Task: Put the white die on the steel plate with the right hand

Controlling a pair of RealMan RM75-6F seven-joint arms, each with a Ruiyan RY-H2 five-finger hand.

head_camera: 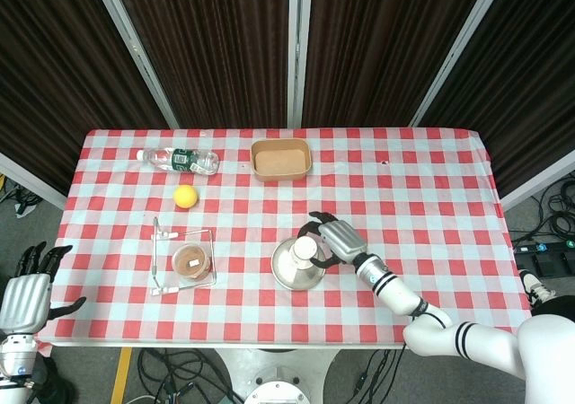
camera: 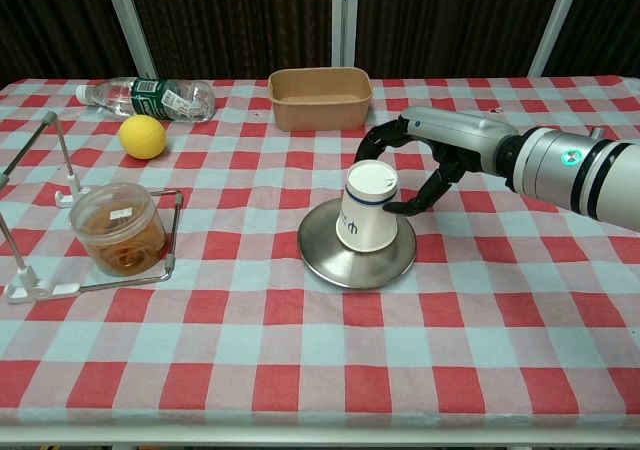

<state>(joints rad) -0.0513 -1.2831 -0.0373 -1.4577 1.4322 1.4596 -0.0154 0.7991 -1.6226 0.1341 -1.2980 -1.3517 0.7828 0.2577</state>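
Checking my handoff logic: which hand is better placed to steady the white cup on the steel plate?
Right. The right hand curls its fingers around the white cup on the steel plate; the left hand hangs beyond the table edge, far left.

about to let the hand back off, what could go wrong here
1. The upside-down paper cup leans on the steel plate, so it may tip or slide off.
2. The right hand has fingers close around the cup; pulling away could snag it and knock it over.
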